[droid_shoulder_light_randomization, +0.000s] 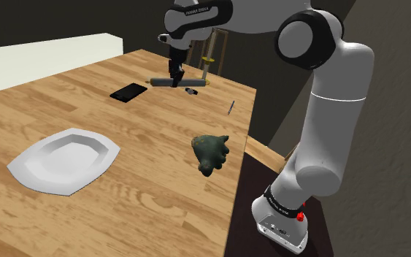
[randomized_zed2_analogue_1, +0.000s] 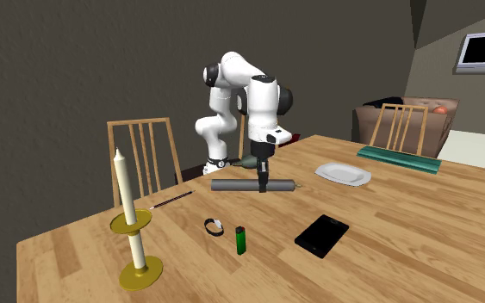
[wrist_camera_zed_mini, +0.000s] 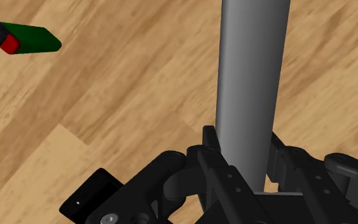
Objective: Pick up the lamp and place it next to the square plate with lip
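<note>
Wrist view: black hand [wrist_camera_zed_mini: 242, 141] pinches grey cylindrical lamp [wrist_camera_zed_mini: 250, 76] between both fingers; lamp is held above light wooden surface [wrist_camera_zed_mini: 139, 95].

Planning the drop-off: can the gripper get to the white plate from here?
Probably yes. The white plate lies farther from the stand than the gripper, which clasps the grey lamp; only a flat black phone and a dark lump lie near the way.
</note>
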Controlling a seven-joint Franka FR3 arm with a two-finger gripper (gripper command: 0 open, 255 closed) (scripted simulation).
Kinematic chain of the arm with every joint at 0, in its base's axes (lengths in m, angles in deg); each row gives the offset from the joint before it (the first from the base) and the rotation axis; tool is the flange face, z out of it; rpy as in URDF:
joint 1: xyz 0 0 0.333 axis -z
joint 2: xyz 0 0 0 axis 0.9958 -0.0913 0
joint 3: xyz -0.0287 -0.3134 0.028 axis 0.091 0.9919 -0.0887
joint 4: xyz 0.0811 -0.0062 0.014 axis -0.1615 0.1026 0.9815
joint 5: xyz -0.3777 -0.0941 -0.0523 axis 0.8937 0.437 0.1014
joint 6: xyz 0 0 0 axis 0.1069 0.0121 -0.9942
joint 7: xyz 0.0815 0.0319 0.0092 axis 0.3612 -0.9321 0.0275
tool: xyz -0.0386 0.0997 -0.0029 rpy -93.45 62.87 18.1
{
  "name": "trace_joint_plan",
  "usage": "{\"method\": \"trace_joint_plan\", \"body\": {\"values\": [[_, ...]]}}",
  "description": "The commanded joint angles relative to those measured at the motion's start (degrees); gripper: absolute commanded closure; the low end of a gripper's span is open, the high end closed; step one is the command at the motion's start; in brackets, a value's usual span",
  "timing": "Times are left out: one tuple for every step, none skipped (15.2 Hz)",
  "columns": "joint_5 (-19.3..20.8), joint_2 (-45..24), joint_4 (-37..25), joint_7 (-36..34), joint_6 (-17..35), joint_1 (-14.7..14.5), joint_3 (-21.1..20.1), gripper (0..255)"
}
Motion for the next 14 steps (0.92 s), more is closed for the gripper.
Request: {"method": "trace_joint_plan", "body": {"values": [[0.2,-0.2,-0.5,-2.6,-0.2,-1.6,-0.8,255],[0.3,-0.3,-0.7,-3.8,-0.2,-2.5,-1.1,255],[0.4,-0.5,-1.0,-5.0,-0.3,-3.2,-1.5,255],[0.5,-0.7,-1.4,-6.2,-0.4,-4.0,-1.9,255],[0.6,-1.0,-1.8,-7.4,-0.5,-4.8,-2.3,255],[0.7,-1.3,-2.3,-8.6,-0.7,-5.6,-2.7,255],[0.8,-1.7,-2.9,-9.8,-0.8,-6.4,-3.0,255],[0.8,-2.1,-3.6,-11.0,-1.0,-7.1,-3.4,255],[0.9,-2.6,-4.4,-12.2,-1.2,-7.9,-3.8,255],[0.9,-3.1,-5.2,-13.3,-1.5,-8.6,-4.1,255],[1.0,-3.7,-6.1,-14.5,-1.8,-9.3,-4.5,255],[1.0,-4.3,-7.1,-15.6,-2.1,-10.1,-4.9,255],[1.1,-4.8,-7.8,-16.4,-2.3,-10.6,-5.1,255],[1.0,-4.9,-7.3,-16.3,-1.6,-10.6,-5.1,255]]}}
